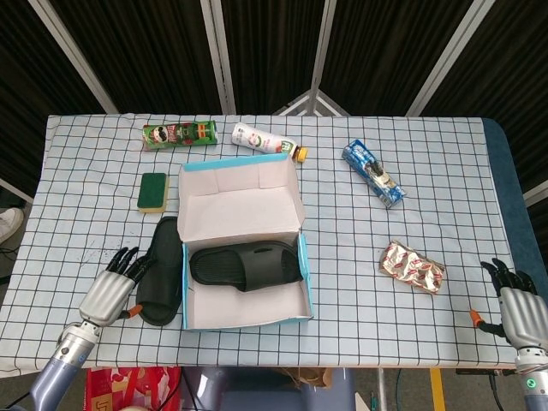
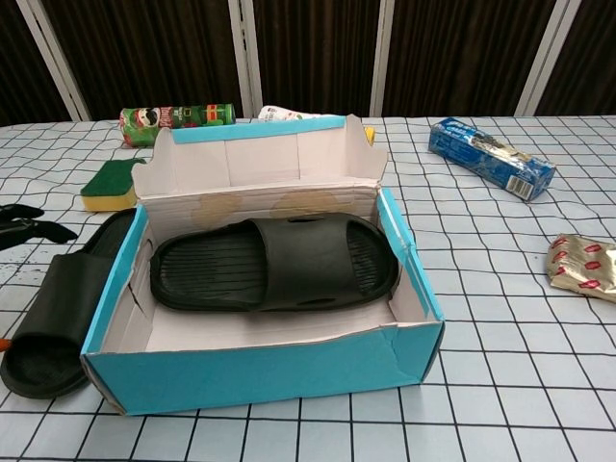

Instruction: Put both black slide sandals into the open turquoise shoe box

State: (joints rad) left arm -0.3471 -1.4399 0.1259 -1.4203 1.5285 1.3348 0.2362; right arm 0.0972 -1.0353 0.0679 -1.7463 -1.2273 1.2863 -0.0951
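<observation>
left hand [image 1: 111, 289]: at the table's near edge, left of the shoe box, fingers [image 1: 130, 259] spread and holding nothing; fingertips just beside the loose sandal, contact unclear.
loose sandal [image 1: 161, 270]: lay flat on the checked table [image 1: 411, 154], along the box's left wall, outside it.
sponge [image 1: 153, 191]: green and yellow, behind the loose sandal, off the box's far-left corner.
chip can [image 1: 180, 134]: green, on its side, behind the box.
shoe box [image 1: 305, 278]: turquoise, open, lid flap standing at the back.
boxed sandal [image 1: 247, 264]: lay flat inside the box, lengthwise across its floor.
bottle [image 1: 267, 142]: white, on its side behind the box.
blue packet [image 1: 372, 173]: right of the box, further back.
foil packet [image 1: 412, 266]: right of the box, level with its front half.
right hand [image 1: 516, 306]: well right of the box at the table's near corner, fingers apart, holding nothing.
</observation>
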